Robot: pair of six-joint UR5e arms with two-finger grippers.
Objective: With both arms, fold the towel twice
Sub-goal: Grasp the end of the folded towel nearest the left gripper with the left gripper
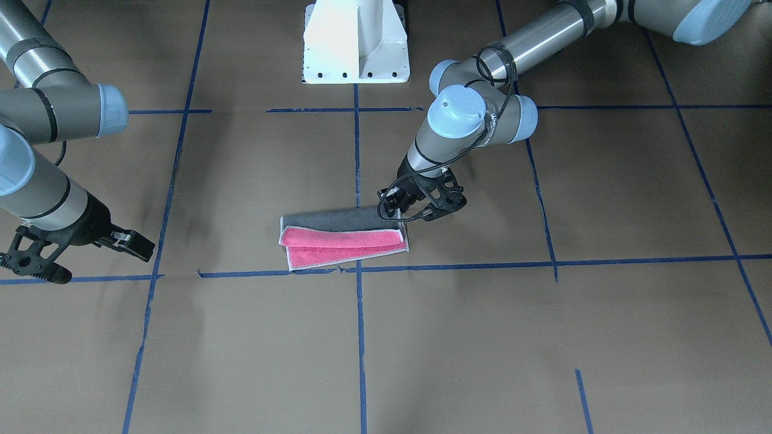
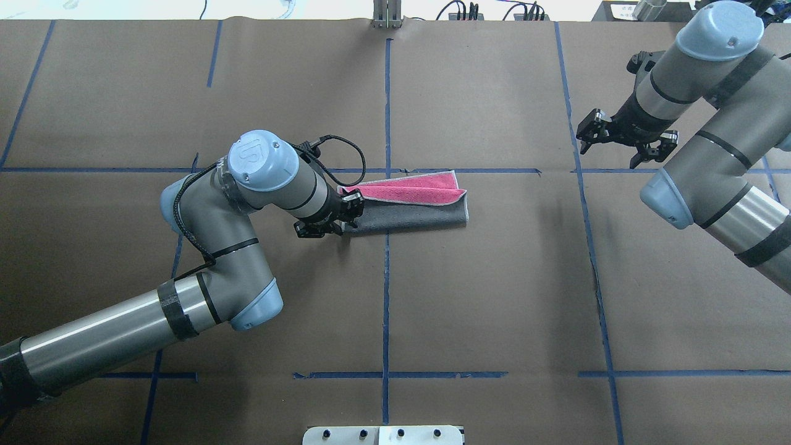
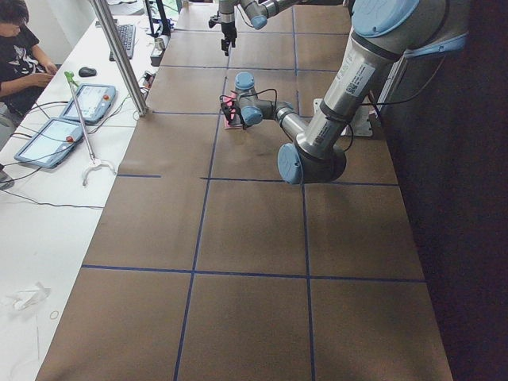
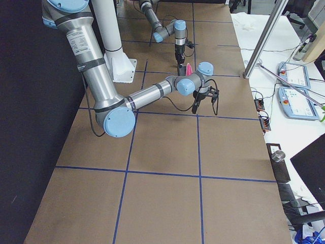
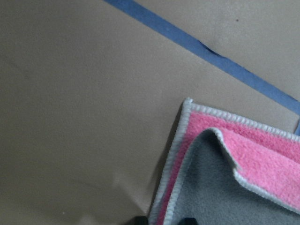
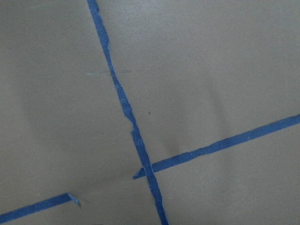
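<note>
The towel (image 1: 344,238) lies folded once near the table's middle as a long strip, with the grey face on top and a pink-red band showing along one side (image 2: 408,204). My left gripper (image 2: 343,216) sits low at the strip's short end. The left wrist view shows the towel's stitched corner (image 5: 187,140) running down between its two fingertips, and it is closing on the towel. My right gripper (image 2: 609,151) hangs open above bare table far to the other side (image 1: 102,264), well apart from the towel. Only brown table and tape show in the right wrist view.
Blue tape lines (image 2: 386,278) divide the brown table into squares. The white pedestal base (image 1: 356,42) stands at the robot's edge. A side desk with tablets (image 3: 48,139), a metal pole (image 3: 119,55) and a seated person (image 3: 20,55) lie beyond the far edge.
</note>
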